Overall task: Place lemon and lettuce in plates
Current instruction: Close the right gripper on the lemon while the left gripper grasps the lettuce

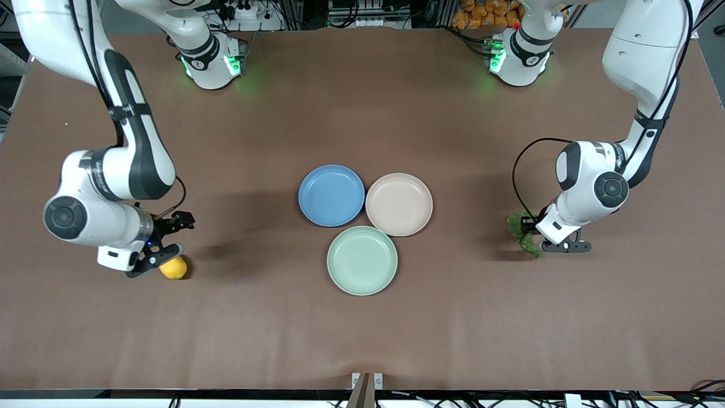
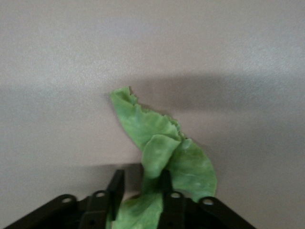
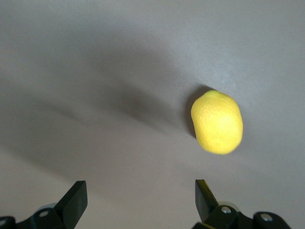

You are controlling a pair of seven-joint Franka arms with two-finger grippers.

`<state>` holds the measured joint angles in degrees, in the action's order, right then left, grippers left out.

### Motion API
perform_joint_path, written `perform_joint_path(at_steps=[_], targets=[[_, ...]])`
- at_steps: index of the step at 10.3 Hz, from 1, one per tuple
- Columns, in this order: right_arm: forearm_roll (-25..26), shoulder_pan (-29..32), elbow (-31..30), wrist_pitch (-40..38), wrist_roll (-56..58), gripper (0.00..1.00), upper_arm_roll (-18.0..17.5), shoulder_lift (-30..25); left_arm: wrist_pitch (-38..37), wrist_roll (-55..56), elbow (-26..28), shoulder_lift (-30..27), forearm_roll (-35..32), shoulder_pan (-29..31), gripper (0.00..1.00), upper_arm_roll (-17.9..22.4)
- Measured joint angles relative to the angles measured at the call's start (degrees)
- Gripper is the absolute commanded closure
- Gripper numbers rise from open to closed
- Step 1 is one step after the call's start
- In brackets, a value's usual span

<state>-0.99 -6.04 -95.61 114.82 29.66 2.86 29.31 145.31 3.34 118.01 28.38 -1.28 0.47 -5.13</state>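
Observation:
The lemon (image 1: 173, 268) lies on the brown table toward the right arm's end. My right gripper (image 1: 172, 237) hangs open well above the table beside it; in the right wrist view the lemon (image 3: 217, 121) lies ahead of the open gripper (image 3: 140, 191), off to one side and not between the jaws. The lettuce (image 1: 524, 231) is toward the left arm's end. My left gripper (image 1: 530, 224) is closing on it; in the left wrist view the leaf (image 2: 162, 143) runs between the gripper's (image 2: 140, 180) jaws. The blue plate (image 1: 331, 195) and beige-pink plate (image 1: 399, 204) sit empty mid-table.
An empty mint green plate (image 1: 362, 260) touches both other plates and lies nearer to the front camera. Both arm bases stand along the table's edge farthest from the front camera.

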Motion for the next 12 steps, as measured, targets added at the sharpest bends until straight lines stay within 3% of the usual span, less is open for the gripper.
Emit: perform_joint_path(at_steps=[5,9,10,12], targets=[[0.08,3.92,1.19,10.61,11.09,0.00,0.22,6.06,-2.20,0.88,-1.88,-0.17,0.00,-0.45,1.00,-0.07],[0.11,4.80,2.42,13.03,12.62,0.00,0.09,9.97,-21.86,11.80,-11.28,-5.74,0.00,-5.87,1.00,-0.81],[0.14,4.84,2.97,13.81,12.62,0.08,0.10,11.03,-24.43,14.93,-13.03,-6.55,0.00,-8.02,1.00,-0.86],[0.19,4.85,3.88,14.81,12.62,0.59,0.11,12.76,-27.22,19.07,-15.63,-6.75,0.00,-10.23,1.00,-1.16]])
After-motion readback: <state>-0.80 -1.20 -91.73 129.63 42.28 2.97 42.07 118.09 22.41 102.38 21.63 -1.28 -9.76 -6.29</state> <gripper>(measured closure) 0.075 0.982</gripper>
